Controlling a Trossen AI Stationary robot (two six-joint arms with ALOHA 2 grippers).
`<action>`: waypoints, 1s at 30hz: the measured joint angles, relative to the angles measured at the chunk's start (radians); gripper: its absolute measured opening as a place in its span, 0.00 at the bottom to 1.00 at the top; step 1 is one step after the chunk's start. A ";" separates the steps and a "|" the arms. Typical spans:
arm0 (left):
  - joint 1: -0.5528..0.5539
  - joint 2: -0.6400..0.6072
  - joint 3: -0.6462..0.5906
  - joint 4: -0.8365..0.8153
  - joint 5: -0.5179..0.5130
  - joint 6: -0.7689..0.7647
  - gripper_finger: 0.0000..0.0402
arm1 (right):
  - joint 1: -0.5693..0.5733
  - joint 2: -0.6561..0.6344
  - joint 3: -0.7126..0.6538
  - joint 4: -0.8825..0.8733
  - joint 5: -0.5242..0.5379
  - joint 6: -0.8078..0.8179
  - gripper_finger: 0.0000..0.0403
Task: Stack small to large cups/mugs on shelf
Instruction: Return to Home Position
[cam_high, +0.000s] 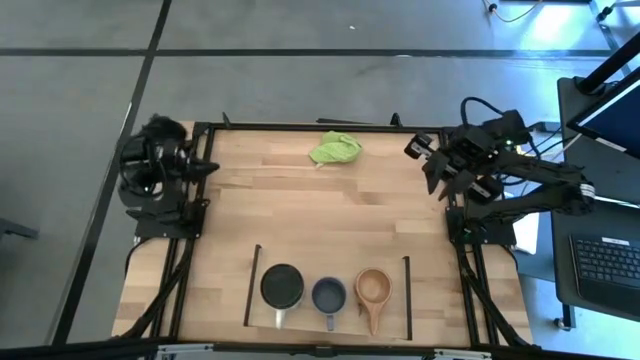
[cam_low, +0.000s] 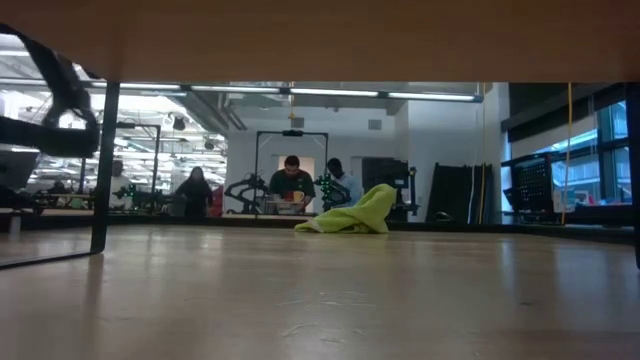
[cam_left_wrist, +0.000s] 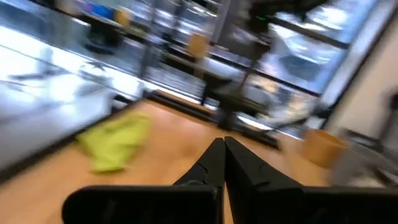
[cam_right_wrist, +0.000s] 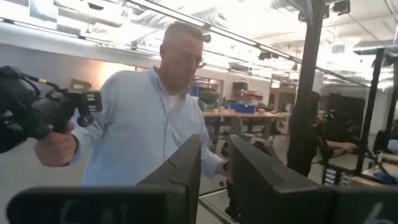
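Three cups stand upright in a row on the light-wood shelf (cam_high: 390, 318) near the table's near edge, handles toward the near edge. From left to right they are the white mug with dark inside (cam_high: 282, 287), the blue-grey mug (cam_high: 328, 295) and the tan wooden cup (cam_high: 372, 288). My left gripper (cam_high: 205, 166) is shut and empty at the table's far left edge; it also shows in the left wrist view (cam_left_wrist: 224, 158). My right gripper (cam_high: 437, 178) is open and empty at the far right edge; it also shows in the right wrist view (cam_right_wrist: 214, 168).
A crumpled lime-green cloth (cam_high: 335, 149) lies near the table's far edge; it also shows in the low view (cam_low: 350, 215) and the left wrist view (cam_left_wrist: 115, 143). Thin black bars (cam_high: 250, 285) edge the shelf's short sides. A person (cam_right_wrist: 149, 124) holding a dark device stands beyond the table.
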 joint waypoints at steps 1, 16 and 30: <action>-0.031 -0.014 0.003 0.006 0.001 0.022 0.00 | 0.000 0.007 0.000 0.011 0.000 0.012 0.21; 0.841 0.044 0.047 0.635 -0.006 0.755 0.00 | -0.001 0.020 0.000 0.020 0.028 -0.013 0.21; 1.530 0.148 0.026 0.669 -0.004 0.936 0.00 | -0.052 0.020 0.000 0.018 -0.015 -0.010 0.21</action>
